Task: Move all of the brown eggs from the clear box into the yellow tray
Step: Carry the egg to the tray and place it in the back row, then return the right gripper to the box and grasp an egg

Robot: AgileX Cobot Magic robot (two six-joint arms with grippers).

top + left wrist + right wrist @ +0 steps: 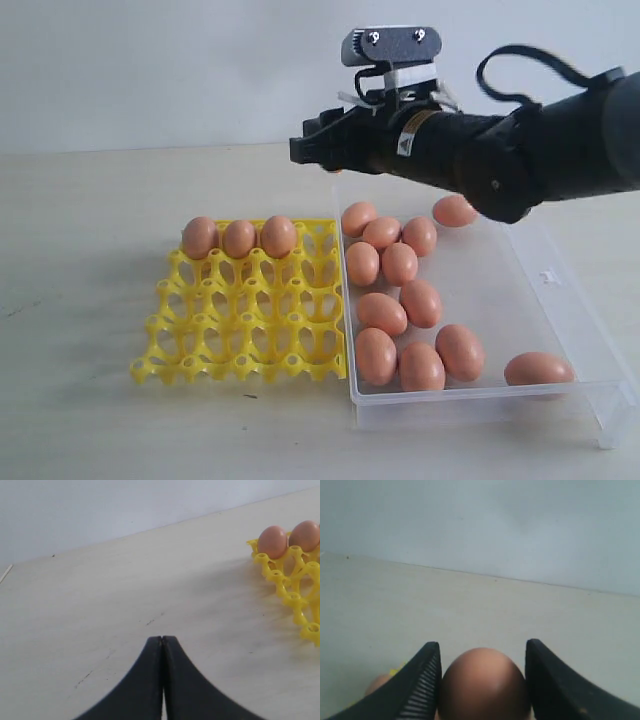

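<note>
In the right wrist view my right gripper (pixel 483 643) is shut on a brown egg (pixel 484 685), one finger against each side. From the exterior view that gripper (pixel 300 150) hangs in the air behind the far corner where the yellow tray (pixel 250 330) meets the clear box (pixel 500 290). Three brown eggs (pixel 239 238) fill cups in the tray's far row. Several more eggs (pixel 400 264) lie loose in the box. My left gripper (pixel 162 639) is shut and empty, high over bare table beside the tray's corner (pixel 292 575).
The tray and the box sit side by side on a pale table (pixel 90 300), the box on the right. A white wall (pixel 150 70) rises behind the table. Bare tabletop lies left of the tray and along the front.
</note>
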